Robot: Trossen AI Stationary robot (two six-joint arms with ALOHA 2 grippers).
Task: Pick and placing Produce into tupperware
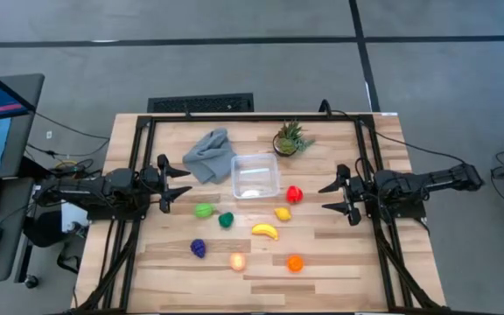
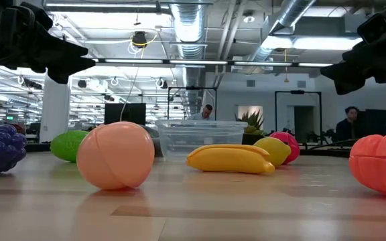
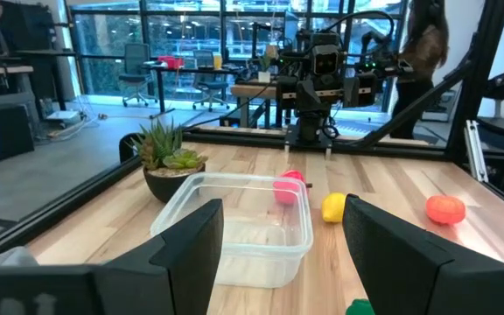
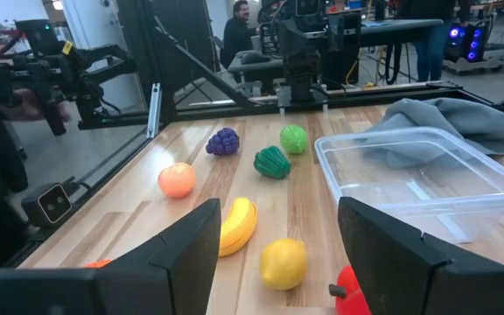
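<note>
Tupperware (image 1: 255, 177) empty, mid-counter toward far edge; produce (image 1: 265, 231) scattered on its near side. Left claw (image 1: 175, 185), right claw (image 1: 334, 197): both spread, empty. Fruit likely light, hard, slick; you pinch across middle.

Left tool (image 1: 185, 185) and right tool (image 1: 327, 198) hover, fingers apart.

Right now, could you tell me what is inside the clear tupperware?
Nothing shows inside the tupperware; through its clear walls the wooden tabletop shows. The red fruit sits outside, beside it. Nothing hides its inside.
</note>
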